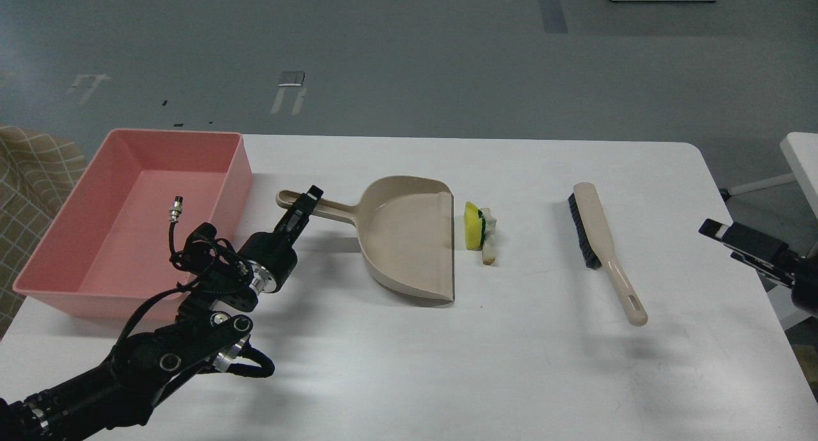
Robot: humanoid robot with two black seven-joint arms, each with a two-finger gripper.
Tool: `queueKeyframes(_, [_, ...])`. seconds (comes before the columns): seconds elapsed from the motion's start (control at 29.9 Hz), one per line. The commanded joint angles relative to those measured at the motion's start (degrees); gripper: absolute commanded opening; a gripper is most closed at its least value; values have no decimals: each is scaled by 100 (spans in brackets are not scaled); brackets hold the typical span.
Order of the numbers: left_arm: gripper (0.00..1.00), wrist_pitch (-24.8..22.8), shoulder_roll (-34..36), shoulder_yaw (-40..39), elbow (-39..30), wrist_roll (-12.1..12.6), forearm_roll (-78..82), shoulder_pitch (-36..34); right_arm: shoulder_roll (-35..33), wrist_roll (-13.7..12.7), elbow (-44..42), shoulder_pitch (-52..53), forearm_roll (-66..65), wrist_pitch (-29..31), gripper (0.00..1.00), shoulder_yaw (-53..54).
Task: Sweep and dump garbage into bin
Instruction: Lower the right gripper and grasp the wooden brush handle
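Observation:
The garbage point(478, 228), a yellow chunk with a dark green layer and a whitish strip, lies on the white table point(511, 364) just right of the open edge of the beige dustpan point(409, 236). The pink bin point(172, 133) stands at the table's left and looks empty inside. My left gripper point(304, 208) is shut on the dustpan's long handle point(332, 212), between bin and pan. My right gripper point(722, 241) is open and empty, low beyond the table's right edge, well right of the brush point(597, 227).
The beige hand brush with dark bristles lies on the table right of the garbage, handle toward me. A checked cloth point(32, 172) is at the far left beside the bin. Another white surface point(804, 160) shows at the right edge.

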Motion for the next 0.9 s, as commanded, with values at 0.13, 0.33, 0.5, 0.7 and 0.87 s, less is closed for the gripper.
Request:
queueKeyframes(0.13, [0,-17,9,0,0,-1,-6,-52,676,-276,0,-19,-761,23,99,-11])
queueKeyframes(0.33, [0,-8,1,-9,9,-1,-50,-88,923,-628,70,7,-965,224,99,-46])
queueKeyframes(0.5, [0,-8,-52,0,44,-1,-85,-114,949,-645,141,43,-983,357,99,-99])
queueKeyframes(0.7, [0,-8,-52,-8,79,-1,-85,-158,1002,-751,219,34,-1009,357,93,-108])
queueKeyframes(0.87, [0,-8,-52,0,79,-1,-85,-167,1002,-742,299,25,-1018,357,76,-116])
